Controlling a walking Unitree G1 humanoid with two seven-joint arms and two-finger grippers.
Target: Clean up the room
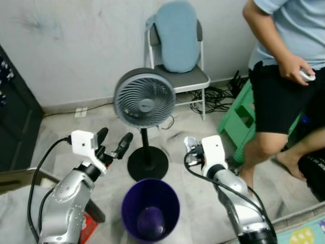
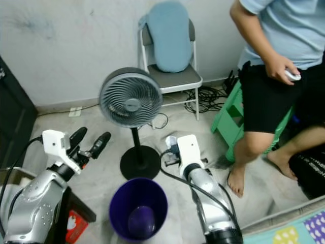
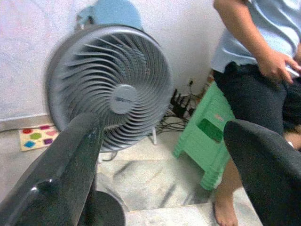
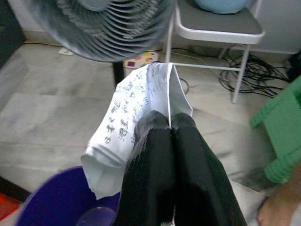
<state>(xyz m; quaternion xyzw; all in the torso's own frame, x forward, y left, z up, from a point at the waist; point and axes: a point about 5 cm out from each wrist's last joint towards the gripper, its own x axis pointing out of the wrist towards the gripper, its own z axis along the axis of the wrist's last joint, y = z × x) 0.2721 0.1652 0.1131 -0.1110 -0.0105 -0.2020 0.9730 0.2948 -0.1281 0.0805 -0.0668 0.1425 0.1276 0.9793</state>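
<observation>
A purple waste bin (image 1: 167,192) stands on the floor between my two arms, with nothing in it. My right gripper (image 4: 169,123) is shut on a crumpled white paper (image 4: 141,92) with black writing, held just above and beyond the bin's (image 4: 44,202) far right rim. From the head, that gripper (image 1: 190,154) sits beside the fan's base. My left gripper (image 1: 115,136) hangs open and empty to the left of the fan pole, its fingers (image 3: 70,165) spread wide.
A grey standing fan (image 1: 144,99) rises right behind the bin. Behind it is a folding chair (image 1: 189,79) with a blue cushion. A person (image 1: 284,61) stands at right by a green stool (image 1: 237,121); cables (image 1: 213,97) lie near the wall. A dark cabinet (image 1: 15,122) is at left.
</observation>
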